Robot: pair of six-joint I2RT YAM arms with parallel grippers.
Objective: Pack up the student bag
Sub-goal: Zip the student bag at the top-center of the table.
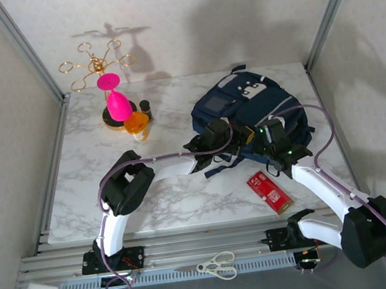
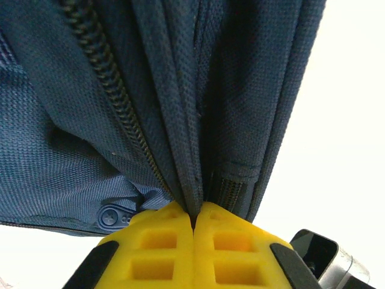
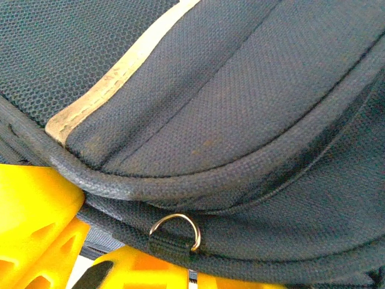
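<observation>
The student bag [image 1: 252,109], a navy backpack with white patches, lies at the back right of the marble table. My left gripper [image 1: 203,143] is at its lower left edge. Its yellow fingers [image 2: 162,241] are shut on a fold of navy fabric [image 2: 192,120] beside a zip [image 2: 108,102]. My right gripper [image 1: 275,141] rests on the bag's near right side. In the right wrist view its fingertips [image 3: 150,271] meet at the bottom edge, shut on the bag's fabric edge just under a small metal ring [image 3: 174,232]. A pale trim strip [image 3: 120,72] runs across the cloth above.
A red box [image 1: 269,191] lies on the table in front of the bag. White-handled scissors [image 1: 218,265] rest on the front rail. At the back left stand a gold wire rack [image 1: 95,65], a pink object [image 1: 116,101], an orange bottle [image 1: 136,125] and a small dark bottle [image 1: 145,108].
</observation>
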